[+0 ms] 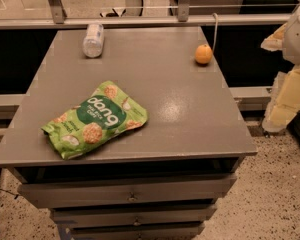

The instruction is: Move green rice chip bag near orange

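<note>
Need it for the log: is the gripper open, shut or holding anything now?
Gripper: open, holding nothing; partly in view at the right edge. Green rice chip bag lies free.

A green bag (96,119) lies flat near the front left of a grey table (180,109), its "dang" label facing up. The orange (203,54) sits well apart from it at the far right, and a clear bottle (93,40) lies on its side at the far left. Part of the arm (292,89) shows at the right edge, off the table; the open gripper is partly in view there.
</note>
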Tool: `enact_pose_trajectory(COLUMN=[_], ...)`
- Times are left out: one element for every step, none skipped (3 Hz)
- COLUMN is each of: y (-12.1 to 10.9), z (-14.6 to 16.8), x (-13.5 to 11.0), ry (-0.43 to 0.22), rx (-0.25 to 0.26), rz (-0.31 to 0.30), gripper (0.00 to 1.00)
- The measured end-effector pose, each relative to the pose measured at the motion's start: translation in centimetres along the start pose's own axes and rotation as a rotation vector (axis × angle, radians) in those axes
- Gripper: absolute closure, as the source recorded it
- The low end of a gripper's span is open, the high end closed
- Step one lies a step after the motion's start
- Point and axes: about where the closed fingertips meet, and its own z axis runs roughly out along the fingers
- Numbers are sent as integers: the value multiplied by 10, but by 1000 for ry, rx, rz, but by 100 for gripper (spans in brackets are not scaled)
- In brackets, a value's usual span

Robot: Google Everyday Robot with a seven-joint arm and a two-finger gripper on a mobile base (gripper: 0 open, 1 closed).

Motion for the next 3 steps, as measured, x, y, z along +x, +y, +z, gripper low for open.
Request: enact_pose_trajectory(y=[0, -1, 6], z=[0, 12, 32], x=[0, -32, -91], ry=[0, -85, -231], rx=[0, -14, -62], rz=[0, -10, -41], gripper=[0, 0, 0])
